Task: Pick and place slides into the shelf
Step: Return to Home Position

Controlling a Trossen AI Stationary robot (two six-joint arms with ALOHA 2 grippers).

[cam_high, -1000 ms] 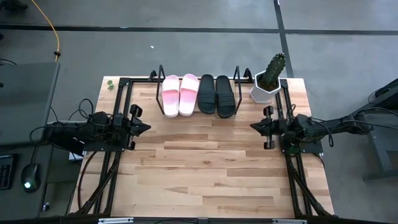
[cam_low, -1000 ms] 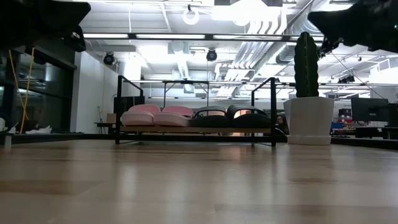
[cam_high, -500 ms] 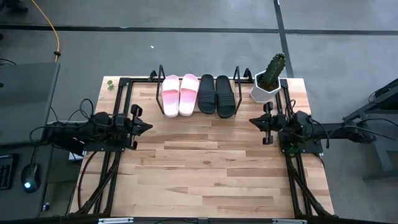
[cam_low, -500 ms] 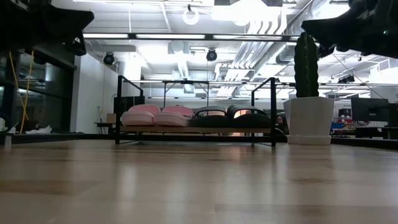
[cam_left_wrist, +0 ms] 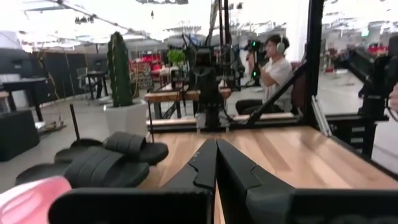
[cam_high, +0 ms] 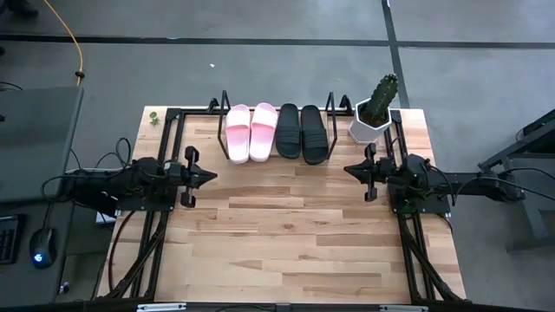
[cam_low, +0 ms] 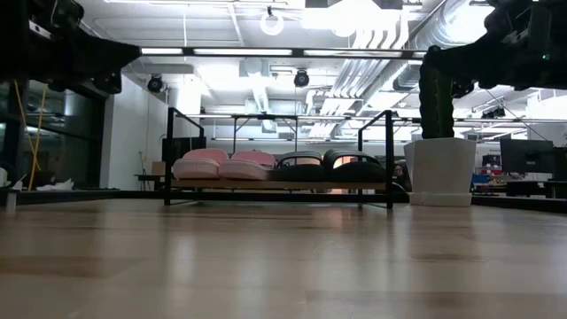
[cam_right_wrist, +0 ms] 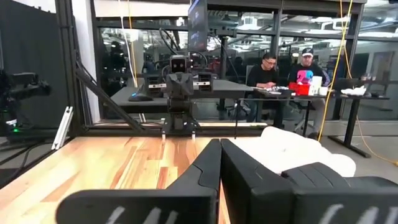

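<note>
Your left arm reaches level inward across the bench's left edge, well above the top. Its left end effector (cam_high: 211,176) sits in front of the pink end of the low wooden-board shelf with black wire loop frames (cam_high: 330,104) and points across the bench. Its fingers (cam_left_wrist: 205,163) are pressed together on nothing.

Your right arm mirrors it at the opposite edge. The right end effector (cam_high: 348,169) is in front of the shelf's black end and aims back toward the left one. It is likewise clenched and empty, its fingers (cam_right_wrist: 208,163) meeting at the tips. Both are well apart from the shelf and above the bench surface.

All four slides are on the shelf, side by side and touching or nearly so. The two pale pink wide-strap slides (cam_high: 238,132) (cam_high: 263,130) are at one end and the two black slides (cam_high: 288,130) (cam_high: 314,133) at the other. Each lies flat, sole down. Its long axis runs from the shelf's front to its back, square to the board's length. You cannot tell from here which end is the toe.

Just beyond the shelf's black end stands a white pot holding a green cactus (cam_high: 366,128), upright. Past the right arm, in the room behind, a person with headphones (cam_left_wrist: 273,59) is seated.
</note>
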